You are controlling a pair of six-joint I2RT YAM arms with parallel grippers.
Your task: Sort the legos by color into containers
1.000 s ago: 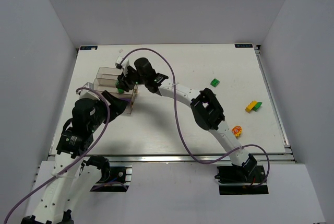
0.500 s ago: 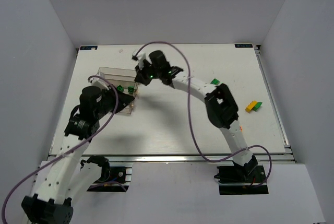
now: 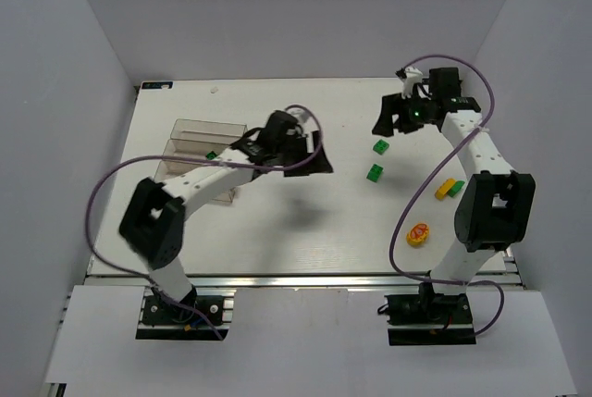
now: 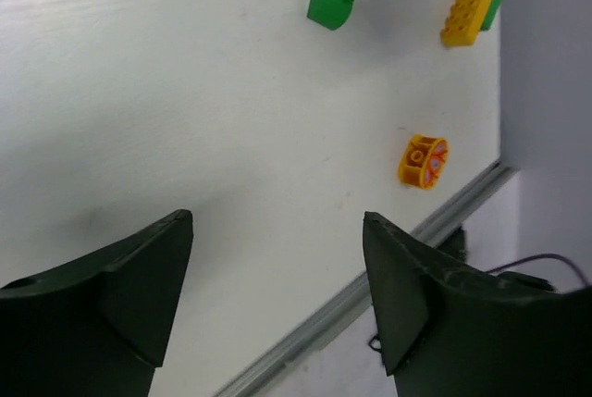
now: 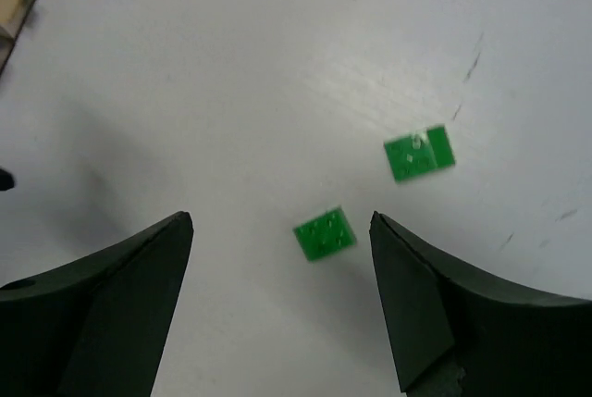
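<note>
Containers (image 3: pixel 190 130) at the table's (image 3: pixel 277 221) left are partly hidden by the left arm; one green lego (image 3: pixel 212 155) is made out inside. Left fingers (image 4: pixel 120 286) are spread, empty. Two loose legos (image 5: pixel 324 233), green, are seen on the table beneath the right fingers (image 5: pixel 435 314), also spread, empty.

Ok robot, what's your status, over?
Status: left end effector open, empty. Right end effector open, empty, aimed at two green legos on the table. At least two green legos in the containers. Nothing blocking. Over.
</note>
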